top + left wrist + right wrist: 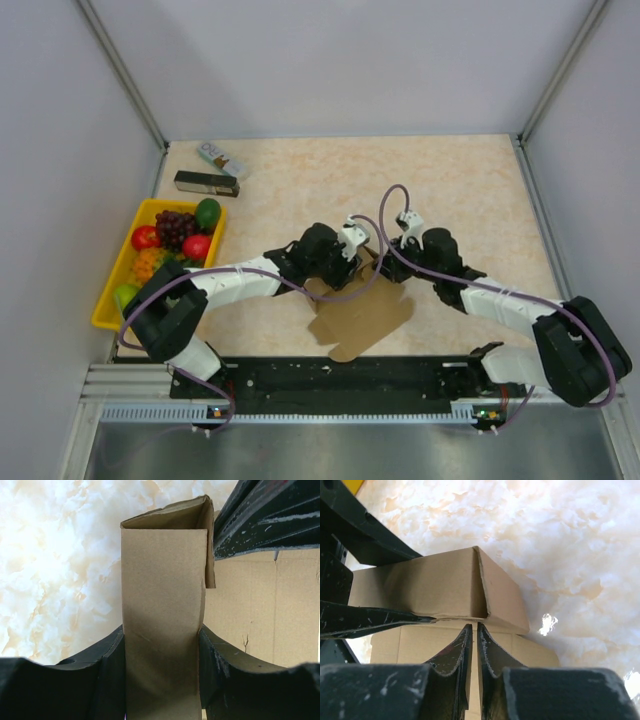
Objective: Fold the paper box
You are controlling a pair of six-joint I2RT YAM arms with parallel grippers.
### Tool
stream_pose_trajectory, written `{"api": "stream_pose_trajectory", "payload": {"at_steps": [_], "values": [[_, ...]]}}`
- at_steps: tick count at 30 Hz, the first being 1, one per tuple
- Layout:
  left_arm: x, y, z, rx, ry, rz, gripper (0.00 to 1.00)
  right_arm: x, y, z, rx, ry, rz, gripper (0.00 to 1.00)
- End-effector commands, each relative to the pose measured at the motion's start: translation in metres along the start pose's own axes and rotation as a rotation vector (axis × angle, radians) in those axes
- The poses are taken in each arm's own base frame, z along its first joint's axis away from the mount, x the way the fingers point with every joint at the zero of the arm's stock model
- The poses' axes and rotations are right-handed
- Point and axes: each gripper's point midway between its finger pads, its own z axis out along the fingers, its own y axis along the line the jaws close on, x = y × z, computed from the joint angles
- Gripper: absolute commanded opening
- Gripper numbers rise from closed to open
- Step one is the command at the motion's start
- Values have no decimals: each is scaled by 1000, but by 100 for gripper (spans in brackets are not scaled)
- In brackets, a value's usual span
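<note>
Paper box [365, 320] sits mid-worktop [470, 190] close to the near edge, only partly formed: the base panel and flaps lie flat, and one side is folded up into a hollow double wall at its far end. The left hand [161, 630] is about half open and clamped across that raised wall, with cardboard touching both fingers. The right hand [474, 630] has its fingers drawn almost together with only a sliver between, tips at the wall's lower edge beside the corner seam. Whether a sheet edge is pinched there cannot be told. Judgement: thin corrugated board, light enough to slide on the smooth worktop if pushed without a counter-hold. It is stiff along the panels but hinges easily at the scored creases, and it springs back unless tabs are tucked. Edges and tabs likely crush or tear under a hard pinch. Best holds are across a folded wall or a flap edge near a crease, with the other hand pinning the base.
</note>
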Motion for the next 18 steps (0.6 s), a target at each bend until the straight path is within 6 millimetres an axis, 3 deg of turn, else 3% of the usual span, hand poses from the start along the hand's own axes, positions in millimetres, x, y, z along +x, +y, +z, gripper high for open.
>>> {"api": "stream_pose_trajectory", "payload": {"at_steps": [1,5,10,12,13,14,16,17,18], "values": [[-13,-10,1,45,-42,21,45,-32,0,-7,24,-162,132,8],[-13,-9,2,37,-35,20,45,-32,9,-12,-5,-167,287,17],[-15,-7,0,28,-40,24,46,-27,7,-18,-3,-154,446,21],[-15,-6,-1,25,-44,26,46,-29,14,-19,-65,-170,587,22],[-15,-6,-1,25,-46,27,46,-24,16,-20,-88,-180,634,29],[-15,-5,-1,20,-46,27,46,-38,23,-22,-144,-228,714,35],[-13,-6,0,20,-38,27,46,-34,22,-20,-171,-246,799,35],[-13,-5,0,19,-38,26,46,-52,26,-25,-226,-320,845,35],[-13,-5,0,21,-38,26,46,-51,25,-24,-239,-335,864,33]]}}
